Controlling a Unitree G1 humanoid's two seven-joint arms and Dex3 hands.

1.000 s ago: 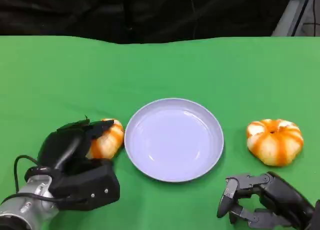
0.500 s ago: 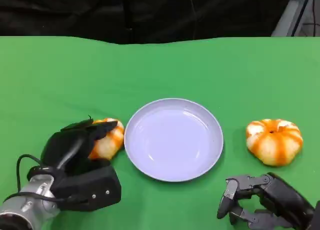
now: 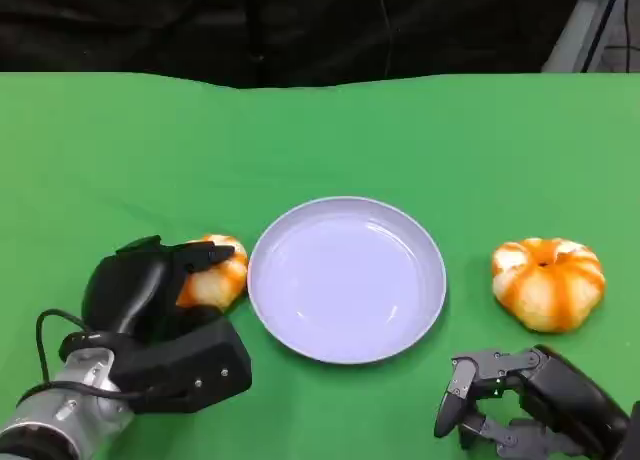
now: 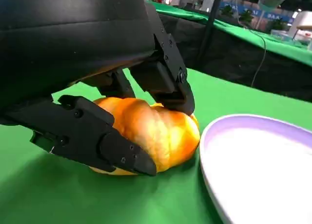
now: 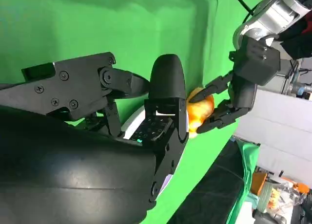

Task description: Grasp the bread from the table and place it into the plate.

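The left hand (image 3: pixel 150 300) wraps its fingers (image 4: pixel 97 136) around the bread (image 3: pixel 212 273), which sits on the green table (image 3: pixel 300 130) just left of the plate (image 3: pixel 347 278), near its rim without clearly touching it. The grasp looks partial: fingers press from above and from the near side, so the rounded loaf could roll or squirt out toward the plate as the hand lifts, or knock the rim and push the plate aside on the way over. The bread is a plump, ridged bun, glossy orange with pale stripes, and seems soft enough to deform under pressure. The right hand (image 3: pixel 520 405) rests at the near right with fingers curled in on nothing, close to a second bun (image 3: pixel 548 283) lying right of the plate.
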